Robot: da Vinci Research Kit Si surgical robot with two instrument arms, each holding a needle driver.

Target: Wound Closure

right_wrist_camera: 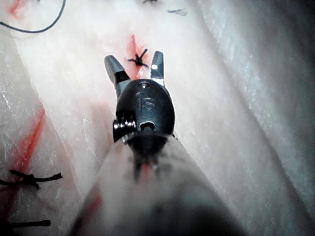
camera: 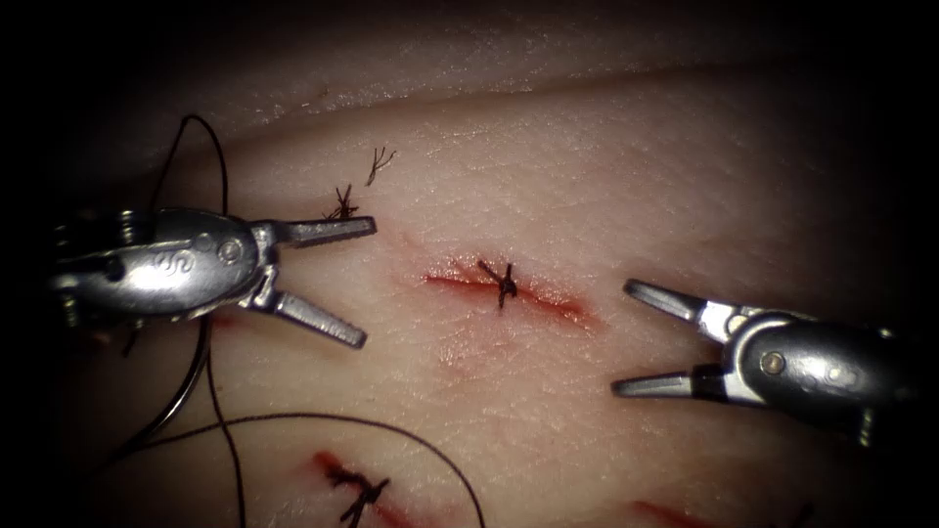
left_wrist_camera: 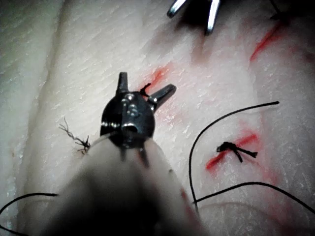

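Left tool (camera: 364, 284): jaws wide open, holding nothing, left of the cut (camera: 509, 291). Right tool (camera: 626, 337): jaws wide open, empty, right of the cut. A knotted stitch (camera: 501, 282) crosses the cut. Loose thread (camera: 293, 418) lies near-left on the tissue (camera: 606, 176).

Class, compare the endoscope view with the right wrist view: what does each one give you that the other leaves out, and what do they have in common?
Endoscope view alone: the left tool, jaws open and holding nothing, left of the cut; cut ends of thread beside its upper jaw.

Right wrist view alone: the back of the right tool's wrist and shaft, from close behind.

Both: the right tool, jaws open and empty; the knotted stitch on the cut; loose thread on the tissue.
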